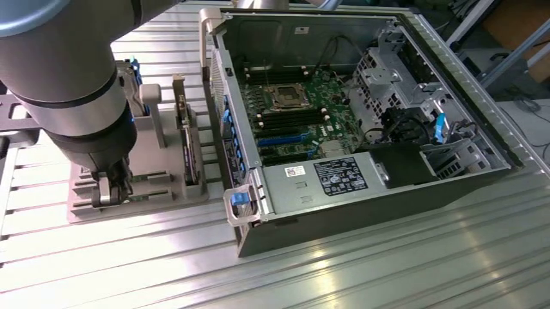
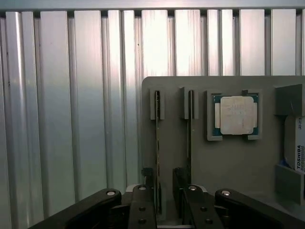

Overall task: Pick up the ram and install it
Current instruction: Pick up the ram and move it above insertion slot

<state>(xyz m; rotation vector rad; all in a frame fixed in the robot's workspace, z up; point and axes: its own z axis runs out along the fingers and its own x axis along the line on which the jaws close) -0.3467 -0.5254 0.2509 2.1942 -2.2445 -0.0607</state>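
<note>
The ribbed metal table took up most of the exterior view. An open computer case lay on its side across the middle and the exterior view's right. Its motherboard faced up in the upper centre, and dark memory slots ran just below the processor socket.

The arm came down from the upper left of the exterior view to a grey fixture tray at the exterior view's left, close beside the case.

The wrist view showed the tray holding a hard drive at one edge and a square silver CPU chip in its own pocket. Two thin boards stood edge-on in neighbouring slots.

The gripper hung low over those slots with its jaws apart and nothing clamped. The ram, the thin green stick in the slot nearest the tray's outer edge, stood upright in the tray. Its near end ran into the gap between the fingers, close against one of them. The other thin board ended at the second finger, and I could not tell whether that finger touched it.

Judging from this, the pick-up was in hand and the install had not begun. The stick sat in its slot and the memory slots looked unfilled. A clean grasp here would call for centring the gap on the stick's narrow edge, clear of the neighbouring board. The pinch would need to be square so the stick could lift straight out of its slot.
</note>
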